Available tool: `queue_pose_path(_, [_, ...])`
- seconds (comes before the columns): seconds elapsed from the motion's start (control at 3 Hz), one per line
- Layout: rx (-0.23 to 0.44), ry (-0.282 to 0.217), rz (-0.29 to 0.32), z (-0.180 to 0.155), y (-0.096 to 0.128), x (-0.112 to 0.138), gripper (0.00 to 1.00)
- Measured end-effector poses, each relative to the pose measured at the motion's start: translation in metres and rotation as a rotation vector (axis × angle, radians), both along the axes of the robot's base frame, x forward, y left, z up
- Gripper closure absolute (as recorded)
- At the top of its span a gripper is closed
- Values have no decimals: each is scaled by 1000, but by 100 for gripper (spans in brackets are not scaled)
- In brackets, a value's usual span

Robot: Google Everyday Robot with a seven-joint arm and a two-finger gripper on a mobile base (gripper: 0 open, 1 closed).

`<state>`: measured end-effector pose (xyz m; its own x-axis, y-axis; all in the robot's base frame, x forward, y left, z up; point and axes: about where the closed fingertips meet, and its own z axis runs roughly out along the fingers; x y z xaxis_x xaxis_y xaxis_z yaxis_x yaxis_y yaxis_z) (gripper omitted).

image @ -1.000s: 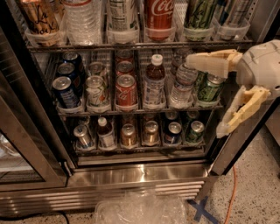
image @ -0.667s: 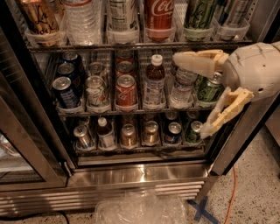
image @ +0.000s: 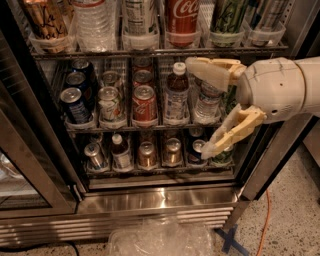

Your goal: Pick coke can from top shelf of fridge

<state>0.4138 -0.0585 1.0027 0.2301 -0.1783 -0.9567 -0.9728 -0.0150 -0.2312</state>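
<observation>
Fridge (image: 150,200) door open, wire shelves packed w/ drinks. Coke can (image: 181,15) upright in clear tray on top shelf (image: 150,52), approx centre-right, betw. pale-labelled container (image: 140,17) on one side and green can (image: 227,15) on other; can's top cut off by frame edge. Gripper (image: 200,107) at right side, in front of middle shelf, below top-shelf rail. Jaws spread wide, nothing held. Upper finger (image: 212,70) just under rail, below and right of coke can, apart from it. Lower finger (image: 230,134) angled down toward bottom row.

White-capped bottle (image: 176,92), dark blue can (image: 75,105); crumpled plastic (image: 160,238) and orange cable (image: 263,220) on floor.
</observation>
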Motion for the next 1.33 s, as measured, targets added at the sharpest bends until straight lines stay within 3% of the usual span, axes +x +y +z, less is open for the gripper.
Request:
queue_pose_path(0.33, [32,-25,-4,2,6,2,0])
queue_pose_path(0.67, [138,-55,-83,5,14,10,0])
queue_pose_path(1.0, [251,-75,-267,10,9,18,0])
queue_pose_path(1.33, [281,-71,-378,14,-7,33,0])
